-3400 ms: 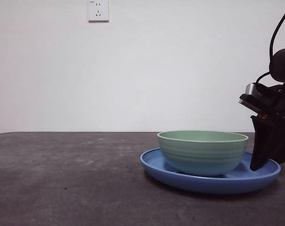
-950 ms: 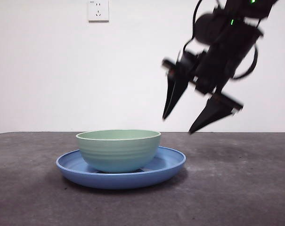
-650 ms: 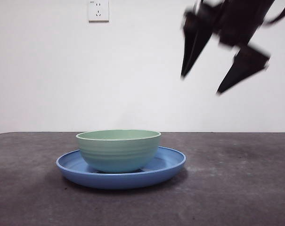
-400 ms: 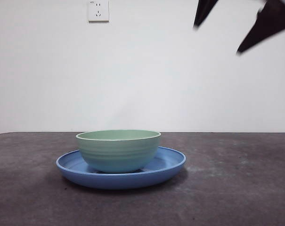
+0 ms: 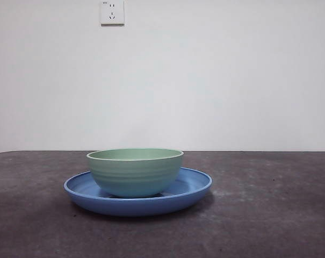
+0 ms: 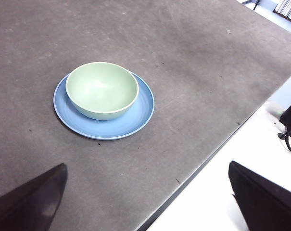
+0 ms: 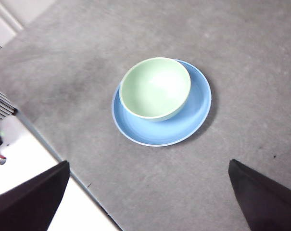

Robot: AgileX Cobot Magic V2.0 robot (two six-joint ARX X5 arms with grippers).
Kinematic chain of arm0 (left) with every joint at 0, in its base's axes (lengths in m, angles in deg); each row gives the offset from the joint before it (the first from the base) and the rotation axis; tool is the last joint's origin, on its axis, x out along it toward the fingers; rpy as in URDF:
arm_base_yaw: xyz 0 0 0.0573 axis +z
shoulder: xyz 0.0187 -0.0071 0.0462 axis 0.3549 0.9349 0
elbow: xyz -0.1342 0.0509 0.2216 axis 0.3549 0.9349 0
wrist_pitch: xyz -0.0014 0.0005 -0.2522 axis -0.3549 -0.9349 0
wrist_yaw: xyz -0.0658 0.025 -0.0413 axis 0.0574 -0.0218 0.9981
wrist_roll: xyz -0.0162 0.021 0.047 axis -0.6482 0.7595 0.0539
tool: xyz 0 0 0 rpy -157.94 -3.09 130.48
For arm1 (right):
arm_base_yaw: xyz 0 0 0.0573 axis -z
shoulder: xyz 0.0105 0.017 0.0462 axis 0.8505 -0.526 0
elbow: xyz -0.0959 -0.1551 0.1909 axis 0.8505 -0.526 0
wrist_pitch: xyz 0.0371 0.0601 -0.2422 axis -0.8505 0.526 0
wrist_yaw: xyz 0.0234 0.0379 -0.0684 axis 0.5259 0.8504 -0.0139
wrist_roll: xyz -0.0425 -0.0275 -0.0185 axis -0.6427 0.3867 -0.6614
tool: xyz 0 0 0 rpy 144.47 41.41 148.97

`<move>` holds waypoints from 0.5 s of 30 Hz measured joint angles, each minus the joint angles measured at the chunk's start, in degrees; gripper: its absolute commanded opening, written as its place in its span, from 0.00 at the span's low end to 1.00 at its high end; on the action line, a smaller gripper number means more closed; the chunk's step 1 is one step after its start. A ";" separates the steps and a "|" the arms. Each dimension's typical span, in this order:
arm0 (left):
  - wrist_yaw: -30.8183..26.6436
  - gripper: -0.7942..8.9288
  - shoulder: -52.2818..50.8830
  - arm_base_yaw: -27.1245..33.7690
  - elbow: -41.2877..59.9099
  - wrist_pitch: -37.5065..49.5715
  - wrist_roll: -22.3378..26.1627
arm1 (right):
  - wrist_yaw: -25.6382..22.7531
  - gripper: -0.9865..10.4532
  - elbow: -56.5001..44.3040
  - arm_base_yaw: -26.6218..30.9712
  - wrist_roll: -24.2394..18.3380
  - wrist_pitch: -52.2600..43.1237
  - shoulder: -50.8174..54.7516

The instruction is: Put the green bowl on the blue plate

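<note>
Where the dark grey, finely speckled tabletop [image 5: 269,215] runs back to a plain white wall [image 5: 205,80], a white power socket [image 5: 112,12] sits high up, left of centre, and nothing else marks the room in the front view. Left of the middle of that view stands the blue plate [image 5: 189,193], flat on the tabletop, with the green bowl [image 5: 135,172] upright inside it, seated toward the plate's left part so that more bare blue shows to the right. Three seconds ago bowl and plate stood far to the right with a black claw against the plate's right rim; one second ago they were already in the present spot, and the claw, jaws spread, rose toward the upper right until it left the front view altogether. The wrist views give what the level camera cannot: from above, the bowl's pale inside is bare, and the tabletop ends at a white surface [image 6: 222,192]. The left claw [image 6: 145,202] hangs high and well apart from the plate, its jaws spread wide with nothing between them. The right claw [image 7: 145,202] likewise hangs high above the tabletop, jaws wide and holding nothing.
</note>
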 measured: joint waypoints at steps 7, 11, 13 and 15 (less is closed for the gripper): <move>0.00 0.66 0.00 0.00 0.00 0.00 0.00 | 0.04 0.59 -7.91 -0.98 0.00 0.83 10.36; 0.00 0.65 0.00 0.00 0.00 0.00 0.00 | 0.02 0.59 -10.12 -0.98 0.02 1.07 13.42; 0.00 0.62 0.00 0.00 0.00 0.00 0.00 | 0.04 0.59 -10.10 -0.98 0.00 0.74 13.97; 0.00 0.58 0.00 0.00 0.00 0.00 0.00 | 0.04 0.59 -10.10 -0.98 0.02 0.55 14.27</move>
